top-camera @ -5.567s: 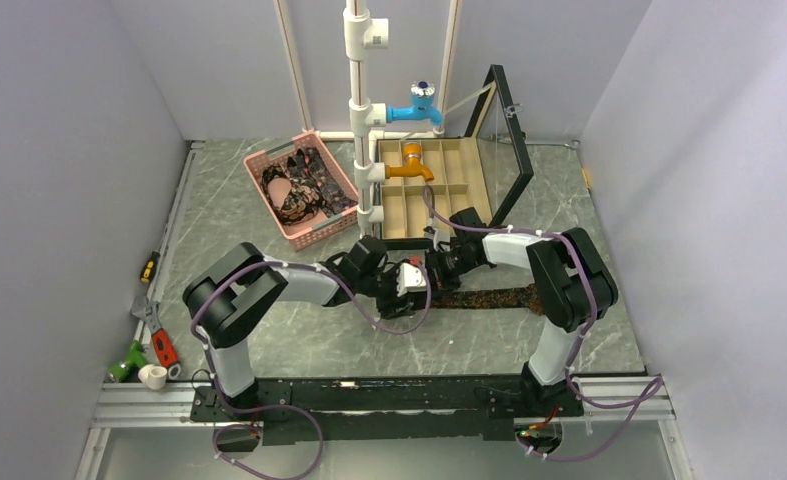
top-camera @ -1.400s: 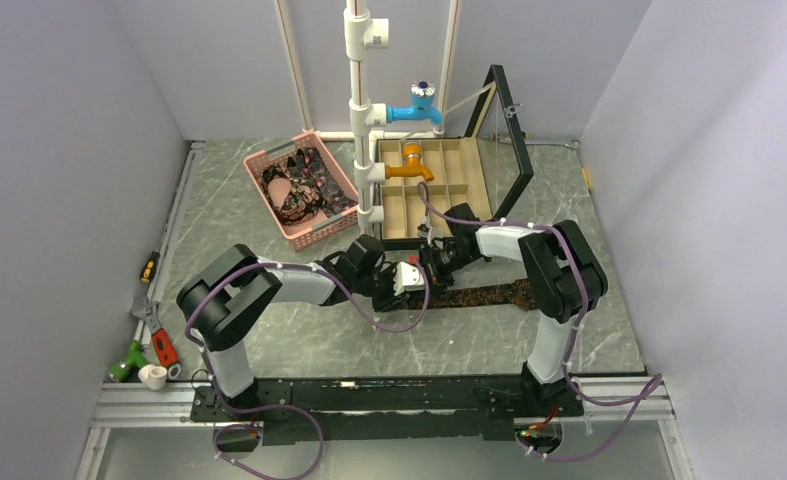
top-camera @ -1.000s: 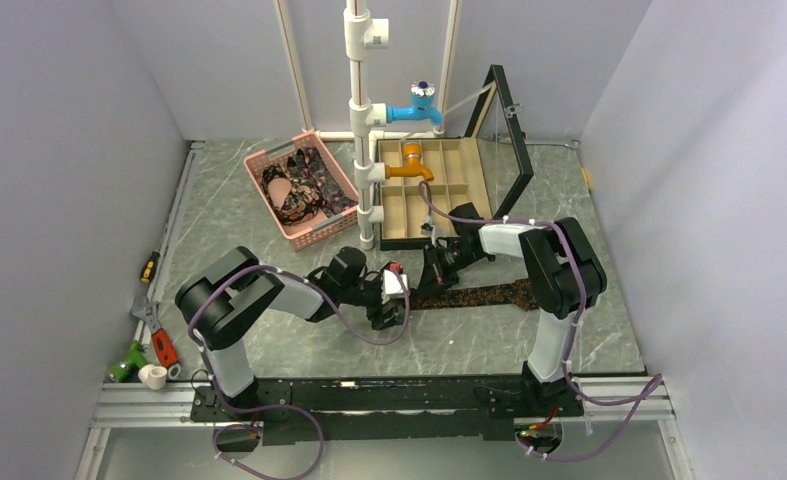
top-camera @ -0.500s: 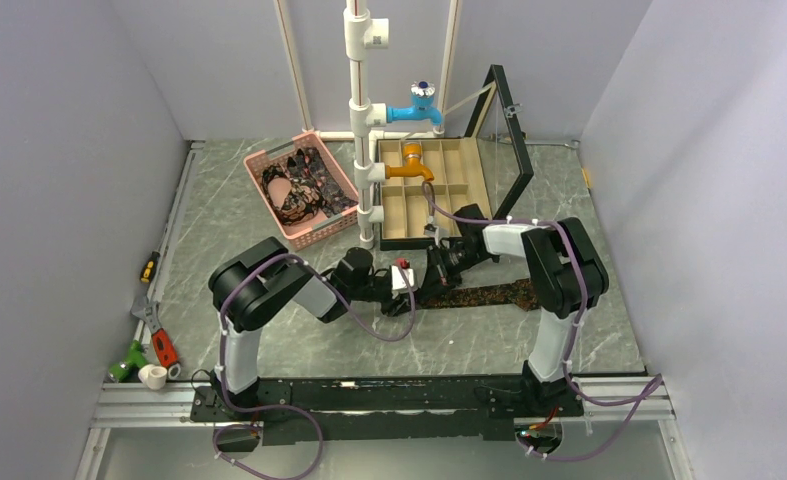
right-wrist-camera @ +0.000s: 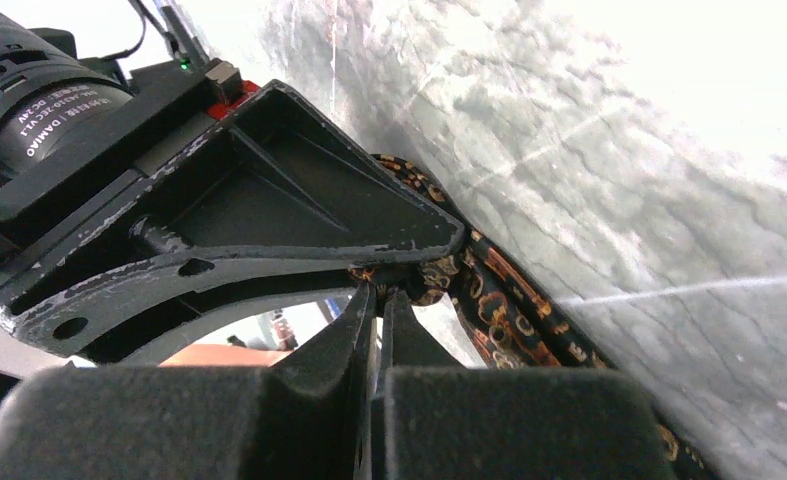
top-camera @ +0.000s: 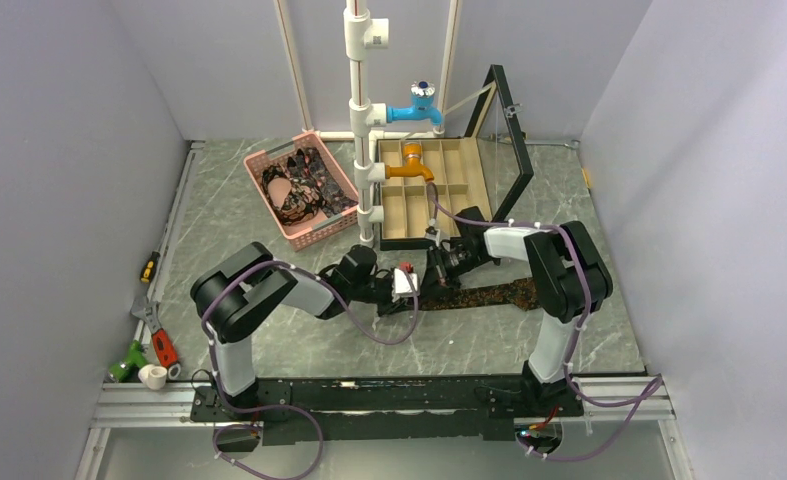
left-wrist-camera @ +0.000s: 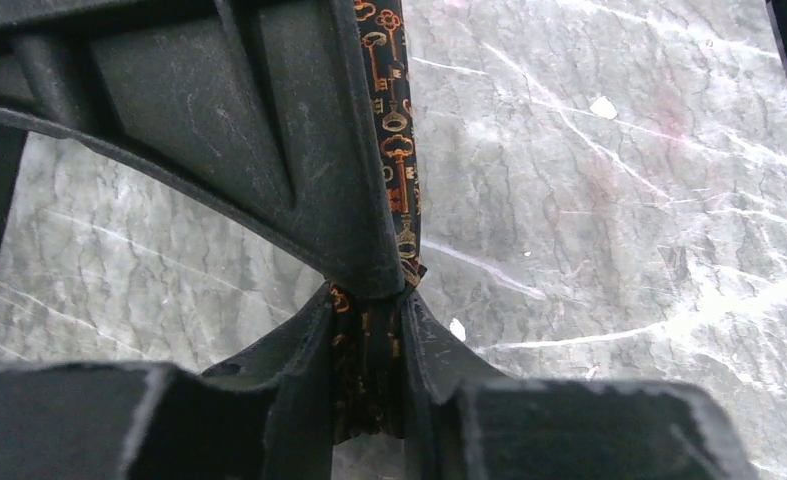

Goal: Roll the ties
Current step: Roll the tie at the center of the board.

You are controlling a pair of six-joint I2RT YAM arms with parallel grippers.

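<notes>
One tie [top-camera: 489, 294] lies stretched across the table, dark with small orange key shapes. Its left end sits between the two grippers, which meet tip to tip. My left gripper [top-camera: 415, 290] is shut on a bunched fold of the tie [left-wrist-camera: 369, 375], fabric filling the gap between its pads. My right gripper [top-camera: 435, 279] is shut, its tips [right-wrist-camera: 377, 292] pinching the same end of the tie [right-wrist-camera: 499, 300]. The right gripper's black finger [left-wrist-camera: 269, 150] crosses the left wrist view, with the tie strip [left-wrist-camera: 399, 150] along its edge. More ties [top-camera: 304, 185] lie piled in the pink basket.
The pink mesh basket [top-camera: 304, 240] stands at the back left. Behind the grippers is a white pipe stand [top-camera: 362, 120] with blue and orange taps. An open wooden compartment box [top-camera: 459, 185] with a raised lid [top-camera: 511, 150] stands beside it. Hand tools [top-camera: 154, 345] lie at the left edge.
The left gripper stayed beside the right gripper and shut on the tie's end. The right gripper stayed shut and barely moved.
</notes>
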